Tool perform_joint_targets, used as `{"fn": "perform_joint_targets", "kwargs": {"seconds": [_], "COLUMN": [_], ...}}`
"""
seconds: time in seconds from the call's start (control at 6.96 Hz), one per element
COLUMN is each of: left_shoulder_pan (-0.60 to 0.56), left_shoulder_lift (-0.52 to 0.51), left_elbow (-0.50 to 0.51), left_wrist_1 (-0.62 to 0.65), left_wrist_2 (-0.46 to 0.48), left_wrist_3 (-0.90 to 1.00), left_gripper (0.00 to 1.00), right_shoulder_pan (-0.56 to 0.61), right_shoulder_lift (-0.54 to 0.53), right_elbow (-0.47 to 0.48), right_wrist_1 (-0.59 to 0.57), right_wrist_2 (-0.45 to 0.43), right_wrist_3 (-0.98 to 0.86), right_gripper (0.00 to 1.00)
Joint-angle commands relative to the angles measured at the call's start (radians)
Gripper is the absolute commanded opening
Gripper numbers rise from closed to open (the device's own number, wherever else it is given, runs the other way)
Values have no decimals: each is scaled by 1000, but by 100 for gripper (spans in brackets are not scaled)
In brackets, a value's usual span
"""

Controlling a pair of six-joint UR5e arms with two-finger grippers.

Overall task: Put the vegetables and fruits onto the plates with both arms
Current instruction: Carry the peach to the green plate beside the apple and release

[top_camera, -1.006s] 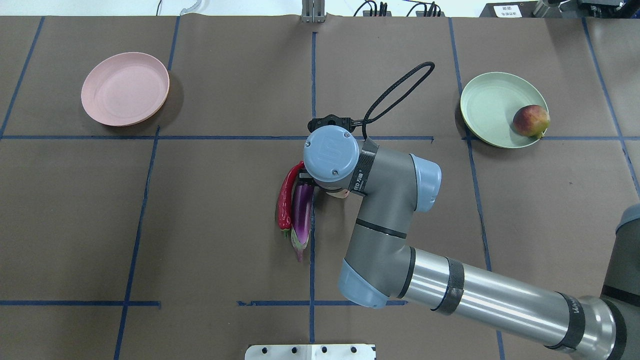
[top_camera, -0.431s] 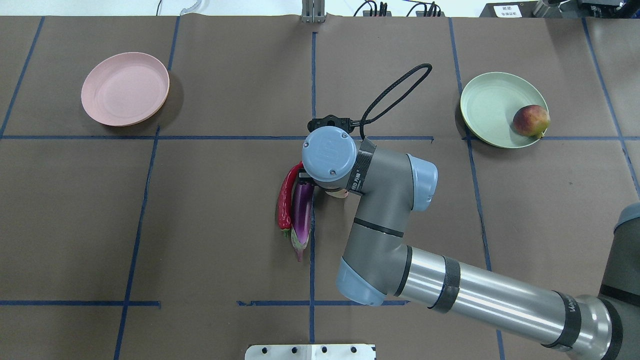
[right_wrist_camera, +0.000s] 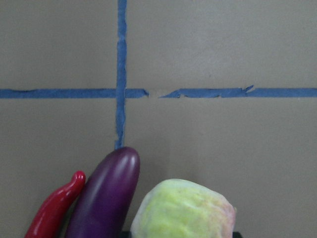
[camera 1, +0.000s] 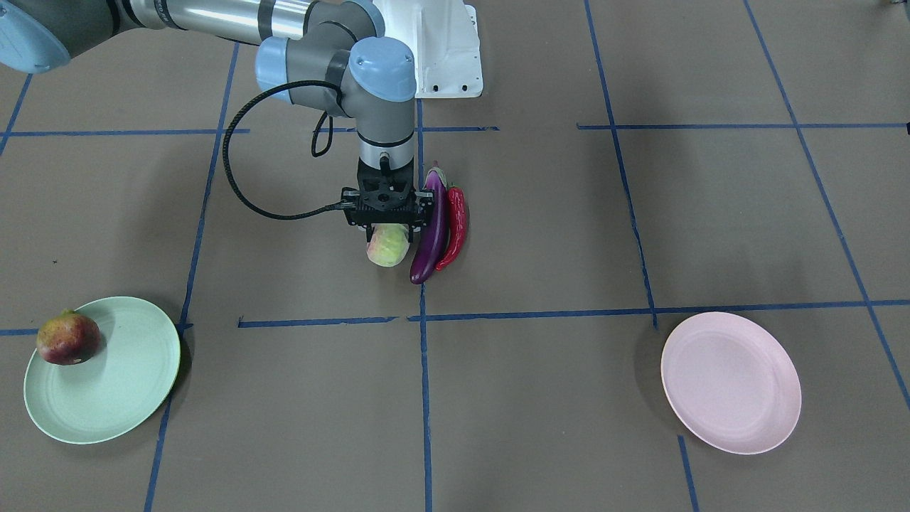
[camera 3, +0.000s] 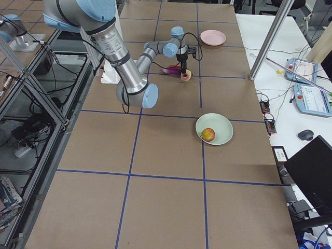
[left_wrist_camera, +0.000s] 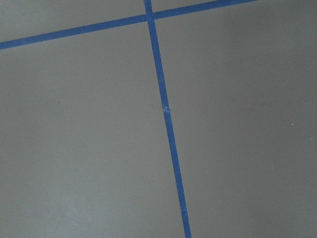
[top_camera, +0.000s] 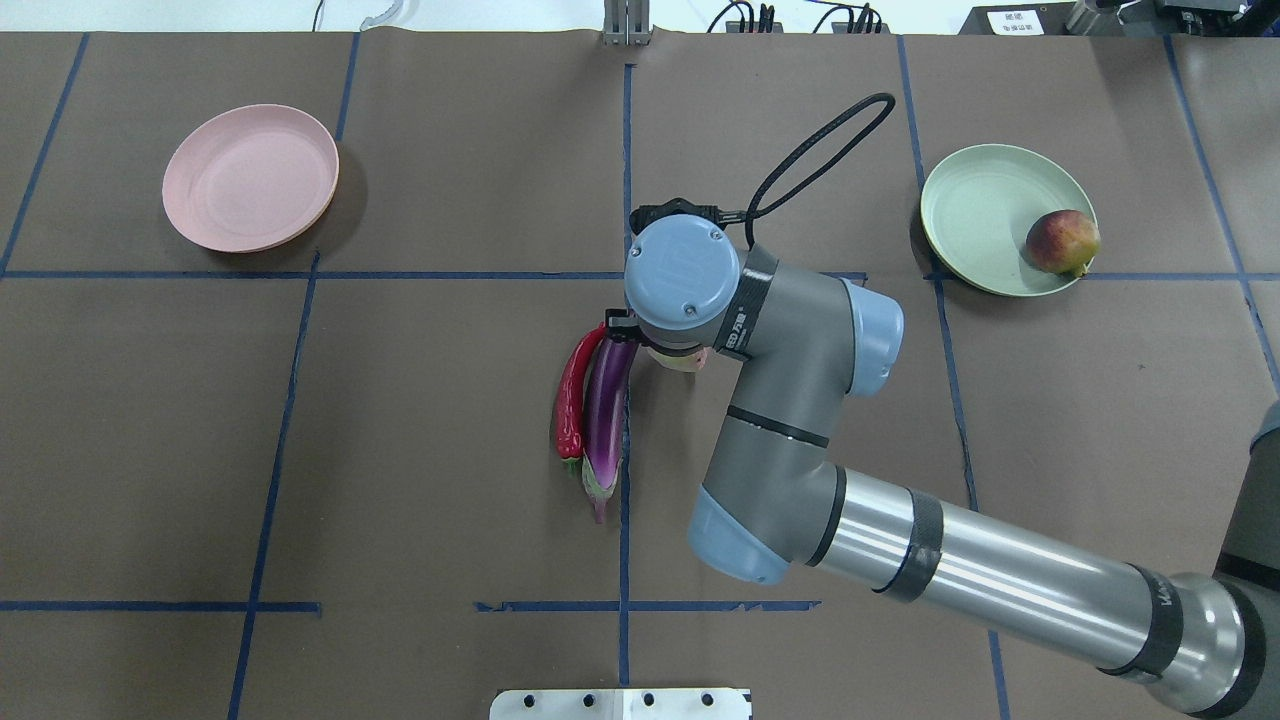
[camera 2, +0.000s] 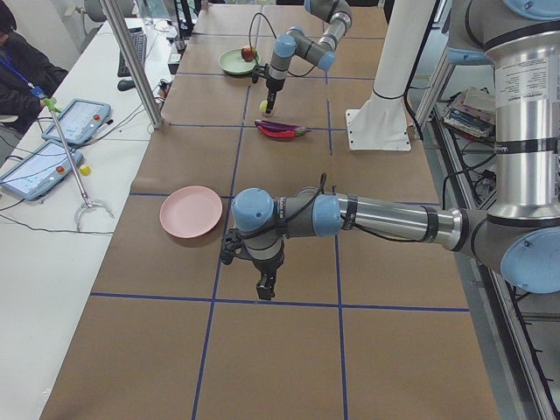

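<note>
Shifted slightly toward the green plate (camera 1: pixel 121 387) since before, the peach (camera 1: pixel 388 249) is held clamped by the right gripper (camera 1: pixel 389 232), probably to be carried clear of the eggplant (camera 1: pixel 431 227).

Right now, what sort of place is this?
Probably a robotics lab data-collection cell: table covered in brown paper gridded with blue tape, teach pendants on a white side bench, an operator beside it.
</note>
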Motion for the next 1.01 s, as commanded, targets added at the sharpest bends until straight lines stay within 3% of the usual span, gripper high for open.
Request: {"fn": "perform_joint_targets", "kwargs": {"seconds": [0.0,0.43,0.72,0.86], "left_shoulder_pan": [0,2,2,2], "left_shoulder_lift": [0,0,0,0], "left_elbow": [2,0,0,0], "left_wrist_1": [0,1,1,1], "left_wrist_2": [0,-2,0,0], "left_wrist_3": [0,0,0,0], "left_gripper": [100,100,100,100], "right_shoulder_pan": [159,432,467,465], "right_shoulder_lift": [-75,-255,-351,-354], "right_elbow": [31,25,6,-6], "right_wrist_1": [-5,19,102,116], "right_wrist_2": [116,301,322,322], "right_wrist_3": [-196,-625,-696,-696], "right_gripper": [1,2,5,38]}}
